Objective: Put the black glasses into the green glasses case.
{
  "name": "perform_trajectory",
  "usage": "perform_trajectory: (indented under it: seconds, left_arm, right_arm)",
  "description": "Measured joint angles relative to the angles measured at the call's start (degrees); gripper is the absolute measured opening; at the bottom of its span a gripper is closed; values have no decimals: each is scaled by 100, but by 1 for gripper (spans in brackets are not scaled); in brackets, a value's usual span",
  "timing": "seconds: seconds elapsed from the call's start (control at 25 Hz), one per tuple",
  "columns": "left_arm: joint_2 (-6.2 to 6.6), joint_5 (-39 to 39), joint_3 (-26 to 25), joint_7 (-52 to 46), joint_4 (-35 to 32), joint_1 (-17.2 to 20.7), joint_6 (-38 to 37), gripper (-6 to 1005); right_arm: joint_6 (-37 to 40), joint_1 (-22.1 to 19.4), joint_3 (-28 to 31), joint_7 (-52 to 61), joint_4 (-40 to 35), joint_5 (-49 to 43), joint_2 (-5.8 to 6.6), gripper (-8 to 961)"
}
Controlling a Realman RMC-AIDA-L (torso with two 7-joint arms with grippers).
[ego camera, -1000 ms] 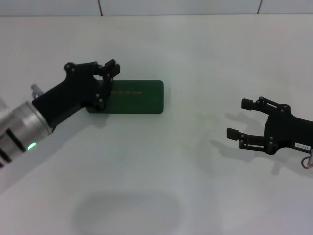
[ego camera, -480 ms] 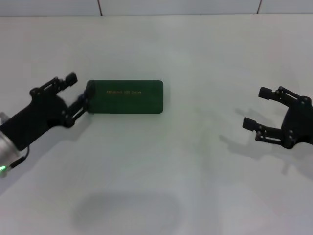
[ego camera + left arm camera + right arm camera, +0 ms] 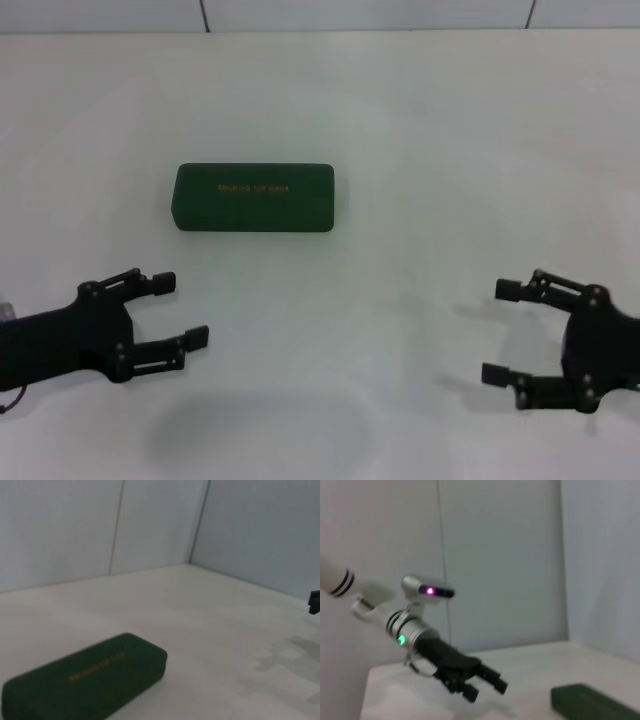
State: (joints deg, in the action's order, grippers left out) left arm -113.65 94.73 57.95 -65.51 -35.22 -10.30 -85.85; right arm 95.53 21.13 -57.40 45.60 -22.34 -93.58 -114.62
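Note:
The green glasses case (image 3: pixel 254 198) lies closed on the white table, gold lettering on its lid. It also shows in the left wrist view (image 3: pixel 85 683) and at the edge of the right wrist view (image 3: pixel 592 705). The black glasses are not in view. My left gripper (image 3: pixel 177 309) is open and empty, near the table's front left, well away from the case. It also shows in the right wrist view (image 3: pixel 487 686). My right gripper (image 3: pixel 504 332) is open and empty at the front right.
The white table (image 3: pixel 420 150) meets a pale wall at the back. A soft shadow lies on the table at the front centre (image 3: pixel 260 430).
My left gripper has drawn back from the case's left end toward the table's front left. My right gripper has pulled back toward the front right. The case has not moved.

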Motion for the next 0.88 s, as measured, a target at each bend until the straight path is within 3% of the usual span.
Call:
perform_trajectory:
  seconds: [0.12,0.36,0.88]
  left_arm:
    - [-30,23,-31,25,-3,7,0,832]
    - [-35,17,-78,27,-13,8,-124,874]
    - [-17,63,-82,8,-82,21,-294,875]
  right_arm:
    - [-113,34,0,-3,9,-106,-46,886]
    - [-151,93,1,9,-5,-99,-65,886]
    - [-158,141,19,33,-8,-102,-69,886]
